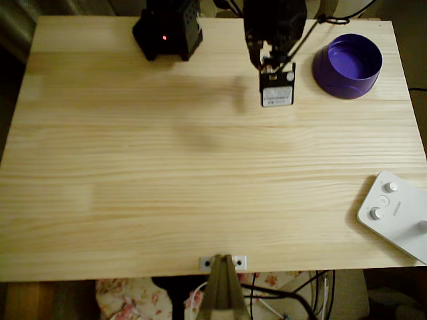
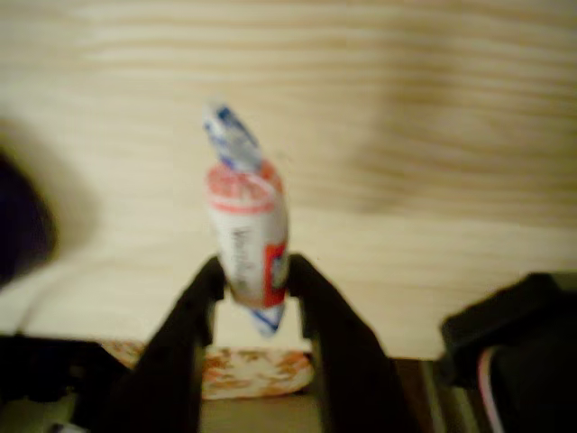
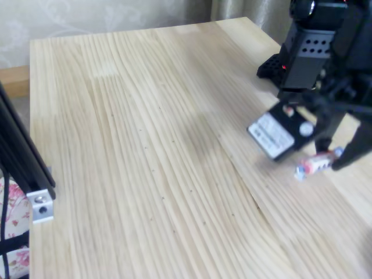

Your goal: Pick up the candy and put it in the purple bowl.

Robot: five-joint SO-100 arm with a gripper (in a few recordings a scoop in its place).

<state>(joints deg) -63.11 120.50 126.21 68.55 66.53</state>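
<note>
Candy pinched in the fingers, carried above the bench toward the bowl.

Overhead view: the gripper (image 1: 270, 65) sits at the upper middle of the frame, just left of the purple bowl (image 1: 347, 65), likely lining up for the drop. Wrist view: the two dark fingers (image 2: 194, 311) pinch the candy (image 2: 246, 225) at its lower end, so most of the wrapper sticks out beyond them. Fixed view: at right, the candy (image 3: 314, 163) hangs clear of the wooden bench (image 3: 151, 151).

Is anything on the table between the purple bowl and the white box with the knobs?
No. In the overhead view, only bare wood lies between the purple bowl and the white box.
</note>
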